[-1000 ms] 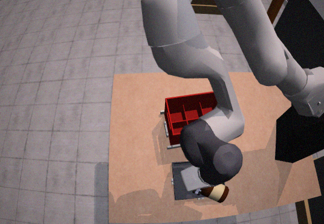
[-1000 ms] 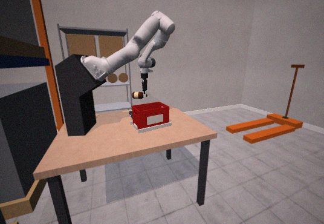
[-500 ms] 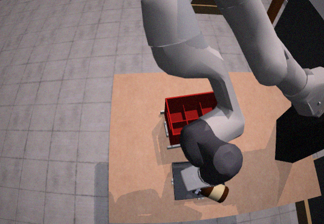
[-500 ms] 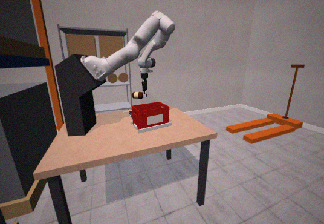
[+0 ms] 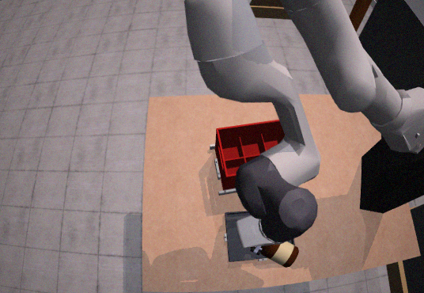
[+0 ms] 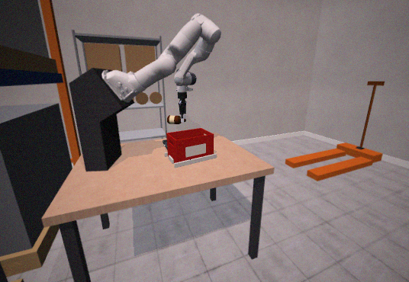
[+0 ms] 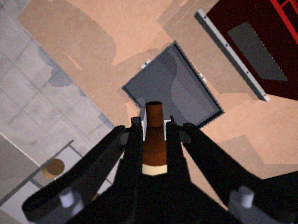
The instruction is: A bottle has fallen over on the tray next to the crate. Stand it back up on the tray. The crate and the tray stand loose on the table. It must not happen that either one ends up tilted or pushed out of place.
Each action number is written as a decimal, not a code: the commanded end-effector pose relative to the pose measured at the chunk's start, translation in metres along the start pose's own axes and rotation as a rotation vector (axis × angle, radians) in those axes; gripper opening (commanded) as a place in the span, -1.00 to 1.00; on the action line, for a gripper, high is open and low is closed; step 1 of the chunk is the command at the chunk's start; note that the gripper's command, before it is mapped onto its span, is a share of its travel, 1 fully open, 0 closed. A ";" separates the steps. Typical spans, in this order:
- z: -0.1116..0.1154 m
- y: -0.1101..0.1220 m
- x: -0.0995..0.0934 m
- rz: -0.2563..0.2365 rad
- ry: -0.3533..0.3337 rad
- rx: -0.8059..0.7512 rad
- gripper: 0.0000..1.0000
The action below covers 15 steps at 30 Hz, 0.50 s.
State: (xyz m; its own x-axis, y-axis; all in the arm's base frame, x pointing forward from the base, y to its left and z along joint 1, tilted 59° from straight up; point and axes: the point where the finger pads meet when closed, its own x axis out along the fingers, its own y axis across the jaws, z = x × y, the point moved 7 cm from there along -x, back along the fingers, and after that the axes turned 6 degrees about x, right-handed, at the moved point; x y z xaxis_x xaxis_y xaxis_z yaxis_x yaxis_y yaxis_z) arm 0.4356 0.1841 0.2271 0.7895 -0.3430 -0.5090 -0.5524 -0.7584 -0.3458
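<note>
A brown bottle with a cream label (image 5: 284, 253) (image 6: 174, 119) (image 7: 154, 151) lies about level in the air, its base pointing towards the robot's base side. My gripper (image 5: 257, 249) (image 6: 183, 120) (image 7: 154, 113) points down and is shut on the bottle's neck, with the mouth sticking out past the fingertips in the wrist view. The dark grey tray (image 5: 234, 248) (image 7: 192, 100) is on the table below, clearly apart from the bottle. In the top view the arm hides part of the tray. The exterior view shows little of it behind the crate.
The red crate (image 5: 231, 182) (image 6: 176, 152) (image 7: 240, 16) with inner compartments stands beside the tray. Light grey strips (image 6: 196, 160) (image 7: 232, 55) run along the crate's foot. The arm covers the crate's right part in the top view. The table's edge (image 6: 160, 193) runs around them.
</note>
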 end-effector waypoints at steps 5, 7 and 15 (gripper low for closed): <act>0.001 -0.001 -0.001 -0.006 -0.002 0.139 -1.00; 0.001 -0.001 -0.001 -0.006 -0.002 0.162 -1.00; 0.001 -0.001 -0.001 -0.006 -0.002 0.194 -1.00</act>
State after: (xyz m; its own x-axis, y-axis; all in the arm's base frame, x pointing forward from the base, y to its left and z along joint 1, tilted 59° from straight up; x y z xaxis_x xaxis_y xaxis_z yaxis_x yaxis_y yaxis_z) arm 0.4354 0.1839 0.2268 0.7878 -0.3444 -0.5107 -0.5857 -0.6754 -0.4480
